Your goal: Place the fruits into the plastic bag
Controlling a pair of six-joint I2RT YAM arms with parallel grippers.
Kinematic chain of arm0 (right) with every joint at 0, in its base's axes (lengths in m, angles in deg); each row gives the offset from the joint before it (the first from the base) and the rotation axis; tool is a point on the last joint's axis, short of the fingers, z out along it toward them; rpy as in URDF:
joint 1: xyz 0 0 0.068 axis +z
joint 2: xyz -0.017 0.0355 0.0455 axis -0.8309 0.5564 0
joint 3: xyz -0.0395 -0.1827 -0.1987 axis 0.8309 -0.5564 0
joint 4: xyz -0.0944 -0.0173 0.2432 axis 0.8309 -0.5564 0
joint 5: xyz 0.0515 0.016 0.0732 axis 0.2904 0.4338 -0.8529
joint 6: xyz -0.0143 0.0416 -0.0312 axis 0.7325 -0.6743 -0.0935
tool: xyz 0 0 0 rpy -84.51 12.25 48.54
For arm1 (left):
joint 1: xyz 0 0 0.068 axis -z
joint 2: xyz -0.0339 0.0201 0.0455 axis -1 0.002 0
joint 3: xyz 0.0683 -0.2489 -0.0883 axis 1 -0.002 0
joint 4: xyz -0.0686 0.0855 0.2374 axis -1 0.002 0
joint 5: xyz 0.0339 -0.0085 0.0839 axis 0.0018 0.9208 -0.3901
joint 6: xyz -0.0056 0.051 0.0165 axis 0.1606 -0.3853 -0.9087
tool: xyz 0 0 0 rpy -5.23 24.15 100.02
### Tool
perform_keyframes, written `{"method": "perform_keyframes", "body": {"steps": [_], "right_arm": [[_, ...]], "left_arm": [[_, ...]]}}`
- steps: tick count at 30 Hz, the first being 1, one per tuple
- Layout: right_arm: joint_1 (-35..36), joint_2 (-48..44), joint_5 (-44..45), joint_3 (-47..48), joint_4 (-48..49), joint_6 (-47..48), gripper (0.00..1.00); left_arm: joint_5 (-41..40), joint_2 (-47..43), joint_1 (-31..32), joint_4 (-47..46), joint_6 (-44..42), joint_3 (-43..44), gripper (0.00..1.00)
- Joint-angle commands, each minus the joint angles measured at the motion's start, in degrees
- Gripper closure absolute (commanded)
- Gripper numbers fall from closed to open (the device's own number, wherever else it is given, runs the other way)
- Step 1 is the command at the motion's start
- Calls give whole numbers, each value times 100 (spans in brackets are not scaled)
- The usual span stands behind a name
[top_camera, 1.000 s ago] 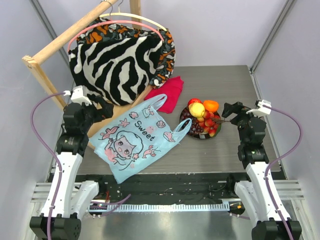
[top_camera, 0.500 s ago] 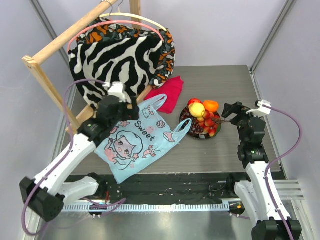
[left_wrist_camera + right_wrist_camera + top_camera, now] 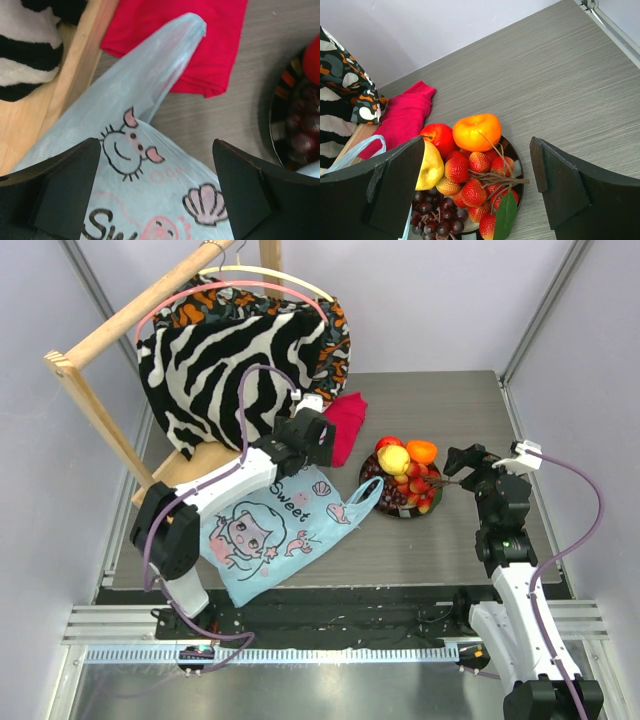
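Top view looks down from behind; wrist views (left closest) share the plastic bag and red cloth.

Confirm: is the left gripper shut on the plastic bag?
No, the left gripper hangs open above the plastic bag, jaws spread wide with nothing pinched between them.

we see the left arm and the right arm built alike: smooth white link shells between black joint housings. one lilac cable loops off the left wrist and another off the right, each meeting a small white plug. the left gripper and right gripper have matte black, thick, faceted wedge fingers.
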Motion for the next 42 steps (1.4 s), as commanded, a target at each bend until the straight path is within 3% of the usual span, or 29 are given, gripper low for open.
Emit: {"method": "perform_keyframes", "body": {"steps": [1,7,14,25,32,37,42], "right_arm": [[5,10,-61,187,180,-85,5],[5,150,-193,108,355,-191,5],[5,379,-299,126,452,-252,5],[5,335,-290,99,461,-261,5],[-4,317,-290,82,470,-270,5],[5,352,-299,73,478,-288,5],[5,388,-325,82,461,-296,5]], "left_arm": [[-311,169,-336,-105,289,400,0],[-3,432,-610,-448,325,391,6],[251,1074,-610,35,88,919,16],[471,1066,-610,-61,52,744,34],[253,872,-496,-211,0,506,34],[-801,846,-92,-264,-447,479,27],[-1137,986,93,-238,-616,549,25]]}}
